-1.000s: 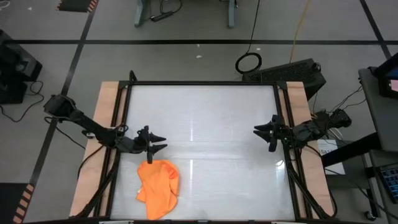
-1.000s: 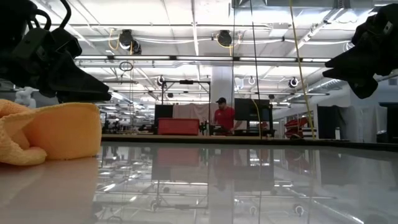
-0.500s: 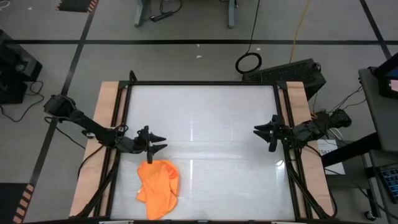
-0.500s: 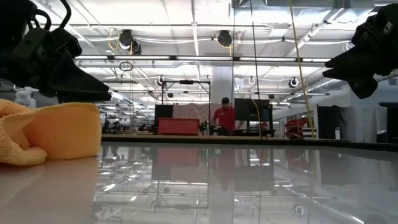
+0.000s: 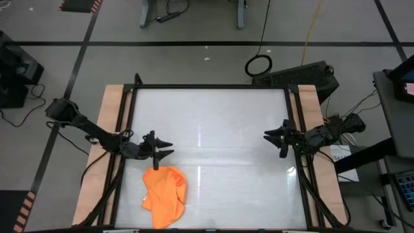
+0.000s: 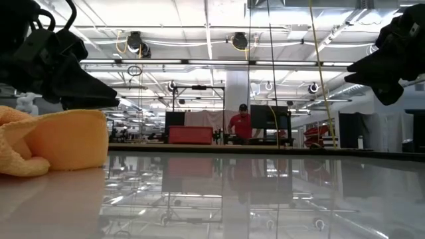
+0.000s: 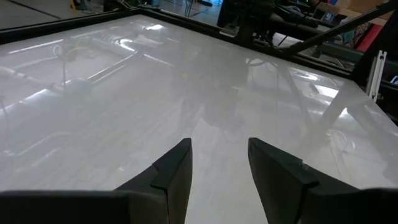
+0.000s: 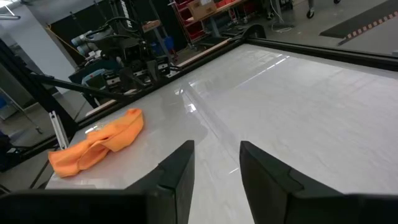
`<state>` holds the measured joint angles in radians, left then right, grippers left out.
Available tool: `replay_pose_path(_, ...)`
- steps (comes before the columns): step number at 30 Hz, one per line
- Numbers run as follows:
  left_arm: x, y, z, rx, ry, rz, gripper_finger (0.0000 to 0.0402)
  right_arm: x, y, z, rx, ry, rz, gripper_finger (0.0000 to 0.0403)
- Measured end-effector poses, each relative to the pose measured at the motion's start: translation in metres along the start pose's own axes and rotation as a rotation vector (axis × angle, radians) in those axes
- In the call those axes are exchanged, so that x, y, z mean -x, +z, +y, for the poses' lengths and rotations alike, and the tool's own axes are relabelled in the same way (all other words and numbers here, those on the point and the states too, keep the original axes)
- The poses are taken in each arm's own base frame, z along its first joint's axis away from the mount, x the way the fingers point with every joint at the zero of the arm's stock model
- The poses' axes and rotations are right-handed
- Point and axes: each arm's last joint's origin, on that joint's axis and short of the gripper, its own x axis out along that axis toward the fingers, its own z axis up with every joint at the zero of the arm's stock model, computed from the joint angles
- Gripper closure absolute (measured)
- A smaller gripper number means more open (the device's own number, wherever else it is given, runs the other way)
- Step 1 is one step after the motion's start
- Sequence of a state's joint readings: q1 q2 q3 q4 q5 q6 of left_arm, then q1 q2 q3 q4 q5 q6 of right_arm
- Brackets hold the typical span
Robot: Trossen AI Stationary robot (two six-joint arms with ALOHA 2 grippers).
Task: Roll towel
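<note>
The small bright-orange soft cloth towel (image 5: pixel 165 196) lies crumpled and loosely folded on the glossy white table top (image 5: pixel 213 129), close to the near edge on the left arm's side. In the low view the towel (image 6: pixel 53 141) sits as a rounded heap, with a thicker fold toward the table's middle.

The left gripper (image 5: pixel 163 149) hangs just beyond the towel's far edge (apart from the cloth, not touching it). Its two dark fingers (image 7: pixel 171 171) are spread, with bare table surface visible in the gap between them.

The right gripper (image 5: pixel 273 138) is at the opposite side of the table, near the right rail, well apart from the towel. Its fingers (image 8: pixel 180 168) are likewise spread and grip nothing; its wrist view shows the towel (image 8: pixel 99 144) far across the table.

A person in a red shirt (image 6: pixel 240 123) stands in the room beyond the table.
</note>
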<state>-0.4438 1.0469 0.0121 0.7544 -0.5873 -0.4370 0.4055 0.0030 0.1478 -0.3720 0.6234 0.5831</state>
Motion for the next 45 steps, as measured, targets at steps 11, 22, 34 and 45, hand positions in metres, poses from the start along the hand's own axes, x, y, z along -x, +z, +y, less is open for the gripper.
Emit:
replay_pose_path(11, 0.000, 0.001, 0.000, 0.001, 0.014, -0.008, 0.0240, 0.000, 0.000, 0.000, 0.000, 0.000, 0.000, 0.0284)
replay_pose_path(22, -0.001, 0.003, -0.007, -0.054, -0.149, 0.029, 0.0240, 0.000, 0.000, 0.000, 0.000, 0.000, 0.000, 0.0284)
replay_pose_path(34, -0.014, 0.043, -0.057, -0.450, -0.311, 0.379, 0.0240, 0.000, 0.000, 0.000, 0.000, 0.000, 0.000, 0.0284)
replay_pose_path(45, 0.007, 0.058, -0.073, -0.405, -0.235, 0.680, 0.0239, 0.000, 0.000, 0.000, 0.000, 0.000, 0.000, 0.0284)
